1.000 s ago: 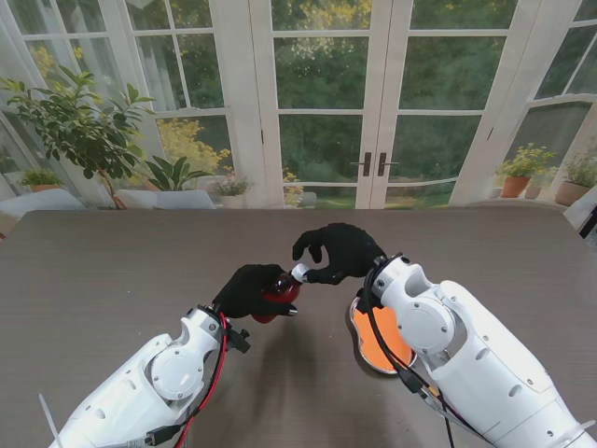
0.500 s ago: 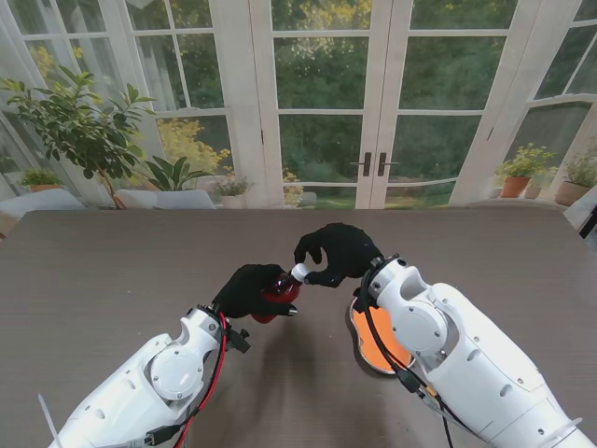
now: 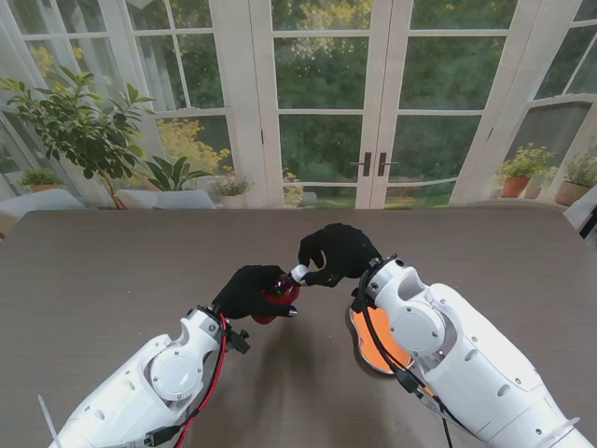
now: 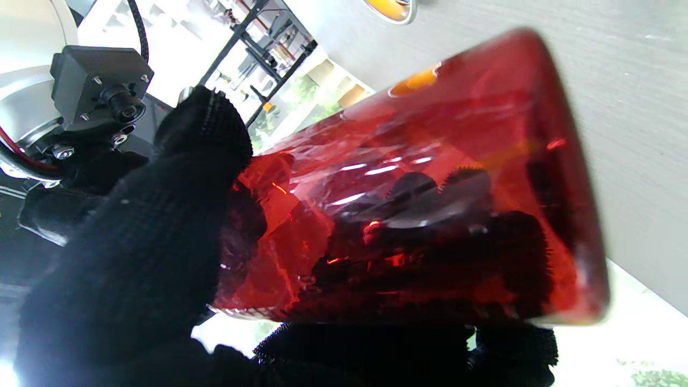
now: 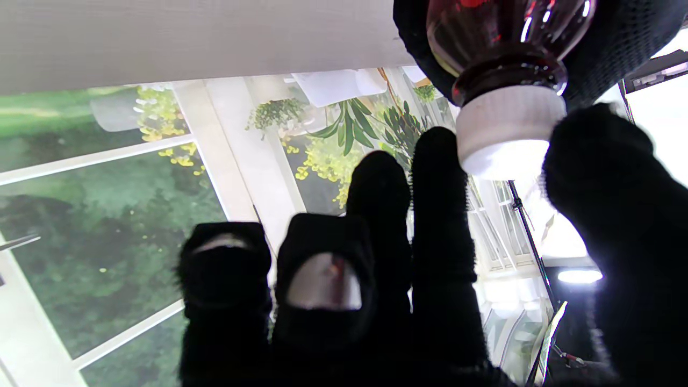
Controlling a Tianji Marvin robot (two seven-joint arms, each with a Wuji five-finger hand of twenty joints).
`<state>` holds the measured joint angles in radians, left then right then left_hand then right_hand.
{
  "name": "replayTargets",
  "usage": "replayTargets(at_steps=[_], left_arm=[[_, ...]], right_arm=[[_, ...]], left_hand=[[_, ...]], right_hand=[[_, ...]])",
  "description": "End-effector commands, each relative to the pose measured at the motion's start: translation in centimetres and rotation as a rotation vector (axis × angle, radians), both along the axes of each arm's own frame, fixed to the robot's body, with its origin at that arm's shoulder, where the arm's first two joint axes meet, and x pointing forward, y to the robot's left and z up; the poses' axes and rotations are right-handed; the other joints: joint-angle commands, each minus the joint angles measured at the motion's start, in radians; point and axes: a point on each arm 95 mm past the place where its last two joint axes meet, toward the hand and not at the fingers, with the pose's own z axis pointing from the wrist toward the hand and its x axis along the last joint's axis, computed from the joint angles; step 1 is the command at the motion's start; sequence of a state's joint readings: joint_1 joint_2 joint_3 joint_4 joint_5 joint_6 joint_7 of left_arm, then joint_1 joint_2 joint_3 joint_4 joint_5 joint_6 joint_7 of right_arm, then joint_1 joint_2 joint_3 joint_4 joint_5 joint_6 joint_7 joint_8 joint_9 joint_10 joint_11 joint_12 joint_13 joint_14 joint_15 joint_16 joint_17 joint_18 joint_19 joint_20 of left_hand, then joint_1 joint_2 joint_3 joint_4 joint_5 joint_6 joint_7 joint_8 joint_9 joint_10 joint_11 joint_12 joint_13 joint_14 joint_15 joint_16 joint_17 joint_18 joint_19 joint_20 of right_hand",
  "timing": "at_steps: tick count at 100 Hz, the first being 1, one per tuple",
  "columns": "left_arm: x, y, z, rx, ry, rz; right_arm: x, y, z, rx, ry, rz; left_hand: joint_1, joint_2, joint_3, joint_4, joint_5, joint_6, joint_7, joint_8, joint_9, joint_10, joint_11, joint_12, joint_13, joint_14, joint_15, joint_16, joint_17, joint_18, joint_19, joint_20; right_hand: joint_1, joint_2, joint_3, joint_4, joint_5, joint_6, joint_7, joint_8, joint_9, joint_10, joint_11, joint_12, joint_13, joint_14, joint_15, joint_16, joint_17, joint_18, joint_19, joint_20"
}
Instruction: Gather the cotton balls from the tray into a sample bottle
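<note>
Left hand (image 3: 250, 289) grips red translucent plastic sample bottle (image 3: 278, 290); right hand (image 3: 338, 252) pinches white ribbed screw cap (image 3: 299, 273) — uncapping likely underway.

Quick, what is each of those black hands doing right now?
Left hand: closed around the red bottle, holding it up.
Right hand: thumb and a finger pinching the bottle's white cap.
</note>
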<state>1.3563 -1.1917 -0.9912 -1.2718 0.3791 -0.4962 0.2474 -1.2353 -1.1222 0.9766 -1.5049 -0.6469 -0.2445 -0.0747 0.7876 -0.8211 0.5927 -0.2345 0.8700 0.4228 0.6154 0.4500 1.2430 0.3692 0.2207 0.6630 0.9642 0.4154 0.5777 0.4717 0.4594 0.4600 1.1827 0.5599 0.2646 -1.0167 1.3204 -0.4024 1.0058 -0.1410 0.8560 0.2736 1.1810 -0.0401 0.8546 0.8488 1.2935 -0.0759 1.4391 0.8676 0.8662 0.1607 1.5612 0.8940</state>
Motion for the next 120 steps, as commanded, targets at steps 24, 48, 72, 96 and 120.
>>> replayTargets(at_steps=[24,48,72,96,120], left_arm=[[0.0,-0.2,0.3,0.003,0.003,-0.014],[0.0,-0.2,0.3,0.003,0.003,-0.013],[0.1,-0.2,0.3,0.001,0.002,-0.014],[0.0,-0.3,0.2,0.000,0.005,-0.014],[-0.1,-0.3,0.2,0.003,0.007,-0.014]], right_arm=[[-0.4,0.8,-0.1,-0.054,0.031,0.018],[-0.4,1.2,-0.3,-0.086,0.026,0.016],[-0.5,1.3,-0.2,-0.122,0.005,0.005],[-0.6,0.6,0.1,-0.126,-0.008,-0.030],[-0.5,-0.3,0.8,-0.078,-0.004,-0.015]], left_hand=[[0.243,0.184,0.277,0.056,0.140,-0.307,0.266,0.047,0.086,-0.172,0.050,0.014,0.025,-0.047,0.004,0.006,-0.015,-0.089,-0.002,-0.011],[0.244,0.184,0.278,0.056,0.140,-0.306,0.266,0.047,0.086,-0.168,0.050,0.013,0.025,-0.045,0.003,0.006,-0.016,-0.089,-0.002,-0.011],[0.244,0.184,0.277,0.056,0.140,-0.305,0.266,0.047,0.085,-0.170,0.050,0.014,0.024,-0.043,0.003,0.006,-0.015,-0.088,-0.001,-0.010],[0.245,0.185,0.277,0.056,0.139,-0.303,0.265,0.047,0.085,-0.168,0.050,0.013,0.022,-0.044,0.004,0.006,-0.015,-0.087,0.001,-0.009],[0.244,0.185,0.277,0.056,0.140,-0.304,0.266,0.048,0.086,-0.169,0.050,0.014,0.023,-0.043,0.004,0.006,-0.015,-0.088,0.000,-0.009]], right_hand=[[-0.118,0.278,-0.113,0.190,0.163,0.029,-0.035,0.168,0.119,-0.014,0.012,0.037,0.025,0.019,0.090,0.035,0.031,0.023,0.079,0.019],[-0.152,0.438,-0.215,0.209,0.287,0.027,0.033,0.209,0.256,-0.013,0.030,0.044,0.023,0.023,0.174,0.072,0.080,0.038,0.109,0.014],[-0.261,0.738,-0.376,0.240,0.294,0.033,0.094,0.179,0.263,0.003,0.088,0.007,0.022,0.041,0.166,0.069,0.065,0.052,0.103,0.012],[-0.309,0.821,-0.500,0.258,0.048,0.025,-0.166,0.142,0.078,0.014,-0.075,0.037,0.023,0.048,-0.015,-0.013,-0.020,0.021,0.063,0.032],[-0.207,0.439,-0.227,0.204,-0.213,0.007,-0.222,0.177,-0.107,-0.006,-0.042,0.013,0.026,0.013,-0.134,-0.054,-0.067,-0.017,0.037,0.039]])
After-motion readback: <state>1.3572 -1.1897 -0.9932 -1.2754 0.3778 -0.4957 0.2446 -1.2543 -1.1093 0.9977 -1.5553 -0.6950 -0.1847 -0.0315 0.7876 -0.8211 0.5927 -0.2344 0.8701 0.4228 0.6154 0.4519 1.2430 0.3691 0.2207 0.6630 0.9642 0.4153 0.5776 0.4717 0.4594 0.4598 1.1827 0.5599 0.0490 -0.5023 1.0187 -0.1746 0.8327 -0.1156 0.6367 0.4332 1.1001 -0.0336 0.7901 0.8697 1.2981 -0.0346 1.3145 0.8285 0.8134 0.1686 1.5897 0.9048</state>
